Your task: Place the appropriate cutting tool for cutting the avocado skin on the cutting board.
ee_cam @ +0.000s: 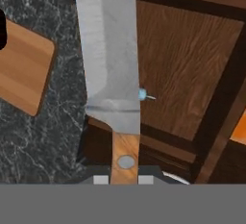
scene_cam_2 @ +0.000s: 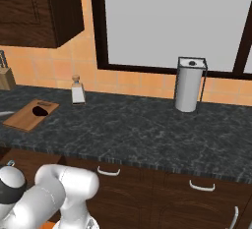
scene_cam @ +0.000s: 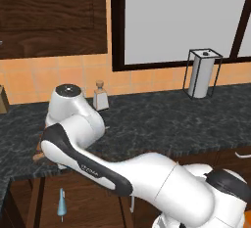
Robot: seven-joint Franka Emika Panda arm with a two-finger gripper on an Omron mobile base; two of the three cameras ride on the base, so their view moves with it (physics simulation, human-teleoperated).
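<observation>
In the hand view my gripper (ee_cam: 123, 179) is shut on the tan-brown handle of the knife (ee_cam: 110, 50). Its grey blade points away from the hand, along the edge of the dark counter. The light-brown cutting board (ee_cam: 24, 69) lies on the counter to the left of the blade, apart from it. The avocado (ee_cam: 2, 33) shows as a black shape at that view's left edge. From the right base view, the cutting board (scene_cam_2: 29, 115) sits at the counter's left end with the dark avocado (scene_cam_2: 40, 110) on it. My arm hides most of the board in the left base view.
A light blue peeler (scene_cam: 61, 205) lies low in front of the wooden cabinets, also visible as the peeler (ee_cam: 144, 94) just right of the blade. A small bottle (scene_cam_2: 77, 90), a paper towel holder (scene_cam_2: 188, 90) and a knife block (scene_cam_2: 6, 75) stand along the back wall.
</observation>
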